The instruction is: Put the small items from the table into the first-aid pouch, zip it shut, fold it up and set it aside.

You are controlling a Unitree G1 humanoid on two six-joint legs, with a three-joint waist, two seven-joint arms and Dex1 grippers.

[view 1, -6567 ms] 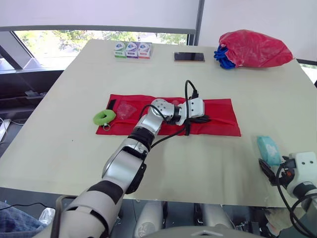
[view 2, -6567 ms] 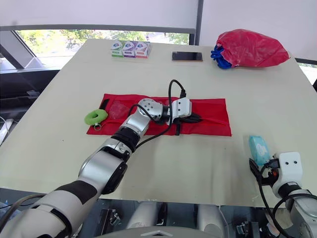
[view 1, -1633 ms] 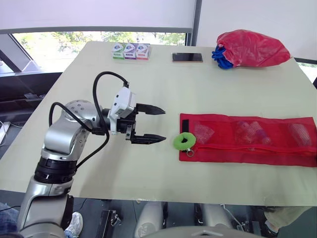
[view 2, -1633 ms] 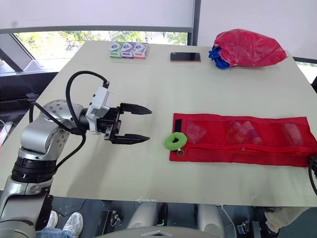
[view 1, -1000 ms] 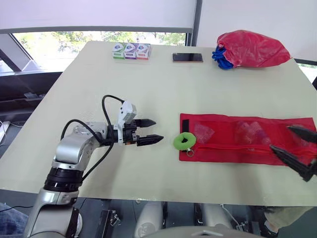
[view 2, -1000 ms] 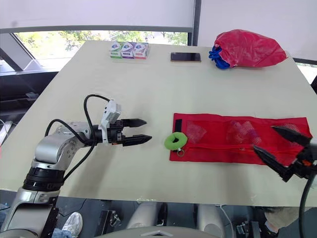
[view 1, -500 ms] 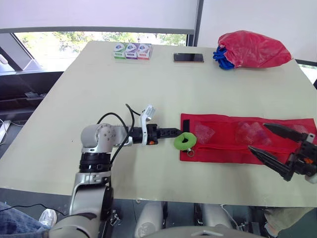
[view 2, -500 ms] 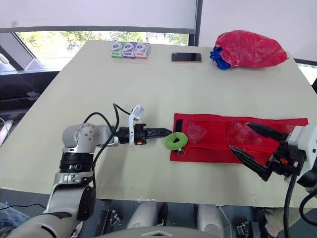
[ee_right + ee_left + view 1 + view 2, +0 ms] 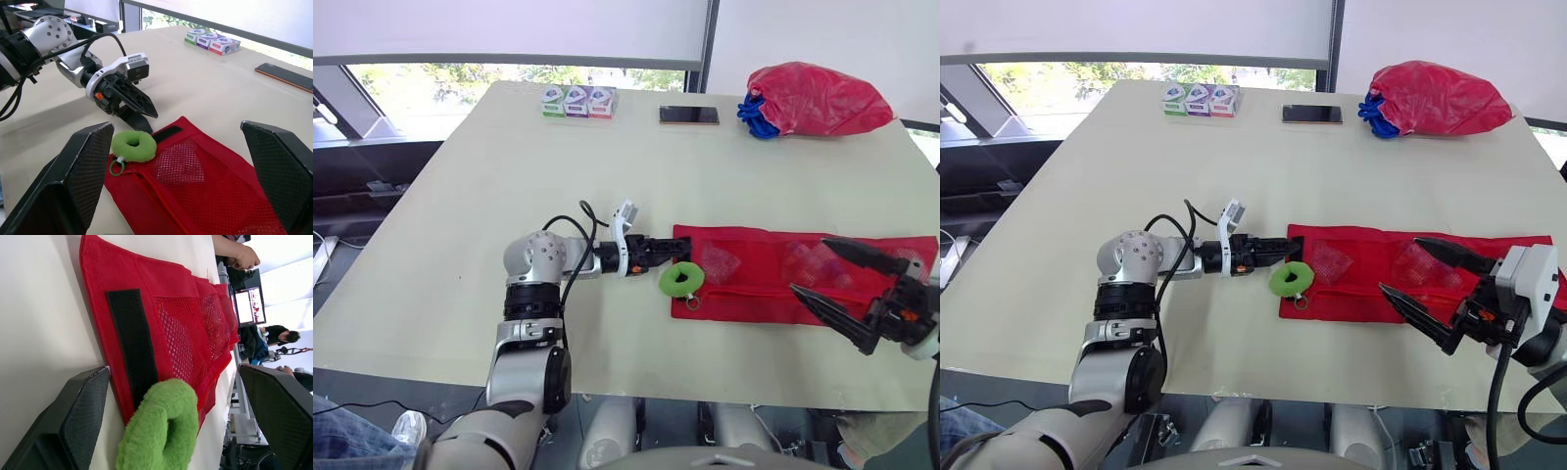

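Along the top edge sit three small boxes (image 9: 575, 102), a phone (image 9: 689, 116) and a red bag (image 9: 818, 98), all well apart from the work. At centre-left the left gripper (image 9: 666, 247) reaches low over the table (image 9: 460, 196), its fingers spread just behind the green ring (image 9: 681, 279). At lower right the right gripper (image 9: 808, 264) hovers wide apart over the first-aid pouch (image 9: 754, 294). The pouch lies flat, its long axis left-to-right and its black strap (image 9: 137, 347) end pointing left.
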